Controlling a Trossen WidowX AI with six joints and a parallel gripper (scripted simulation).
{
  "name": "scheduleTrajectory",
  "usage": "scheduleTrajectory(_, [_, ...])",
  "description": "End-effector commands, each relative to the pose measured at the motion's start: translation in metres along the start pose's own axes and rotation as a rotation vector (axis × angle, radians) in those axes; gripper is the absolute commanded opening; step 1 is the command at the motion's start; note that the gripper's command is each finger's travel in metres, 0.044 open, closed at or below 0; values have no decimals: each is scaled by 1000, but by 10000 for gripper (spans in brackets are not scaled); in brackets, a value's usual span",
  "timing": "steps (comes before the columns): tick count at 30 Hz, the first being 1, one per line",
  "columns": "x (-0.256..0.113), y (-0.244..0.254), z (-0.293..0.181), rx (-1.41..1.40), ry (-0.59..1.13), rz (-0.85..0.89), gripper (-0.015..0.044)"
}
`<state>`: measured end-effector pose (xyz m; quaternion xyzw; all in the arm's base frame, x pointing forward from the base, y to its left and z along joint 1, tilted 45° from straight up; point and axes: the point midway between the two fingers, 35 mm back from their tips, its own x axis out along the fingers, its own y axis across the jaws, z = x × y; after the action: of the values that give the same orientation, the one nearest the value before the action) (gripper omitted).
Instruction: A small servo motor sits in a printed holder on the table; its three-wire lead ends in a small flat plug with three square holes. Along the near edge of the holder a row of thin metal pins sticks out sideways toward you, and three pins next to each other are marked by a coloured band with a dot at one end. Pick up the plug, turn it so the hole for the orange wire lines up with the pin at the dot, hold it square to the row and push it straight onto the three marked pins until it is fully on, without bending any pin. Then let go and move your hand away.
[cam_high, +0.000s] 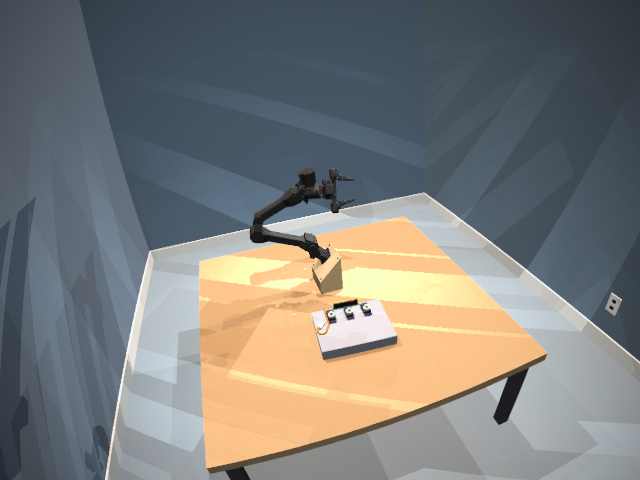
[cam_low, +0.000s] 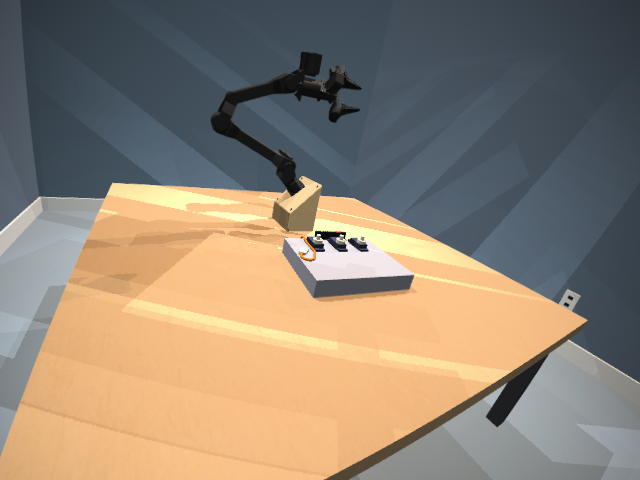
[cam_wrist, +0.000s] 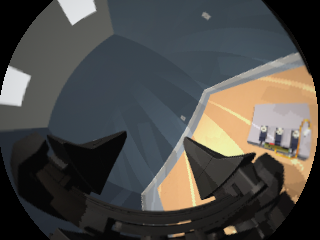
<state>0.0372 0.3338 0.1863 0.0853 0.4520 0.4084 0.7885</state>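
A pale grey block-shaped holder (cam_high: 356, 333) (cam_low: 356, 266) (cam_wrist: 282, 116) lies on the table with three dark servos along its far edge in the top and exterior views. An orange lead (cam_high: 327, 325) (cam_low: 313, 253) (cam_wrist: 301, 135) curves beside the leftmost servo (cam_high: 331, 315) (cam_low: 316, 242) (cam_wrist: 295, 136). A small whitish piece inside the lead's curve may be the plug. A black strip (cam_high: 345, 304) (cam_low: 329, 234) with coloured marks stands at the holder's arm-side edge; single pins and the dot are too small to tell. My gripper (cam_high: 354, 190) (cam_low: 359, 98) (cam_wrist: 155, 137) is open and empty, high above the table and away from the holder.
The arm's tan wedge base (cam_high: 330, 276) (cam_low: 301, 214) stands on the table (cam_high: 289, 403) (cam_low: 232, 372) (cam_wrist: 175, 192), close behind the holder in the top and exterior views. Walls surround the table. A wall outlet (cam_high: 613, 303) (cam_low: 569, 299) is at the far right.
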Motion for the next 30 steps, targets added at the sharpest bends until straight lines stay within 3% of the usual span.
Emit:
scheduleTrajectory(1, [0,0,0,0,-1,0,374])
scheduleTrajectory(11, [1,-9,16,8,-37,-7,115])
scheduleTrajectory(30, [-3,-44,67,40,-167,-40,115])
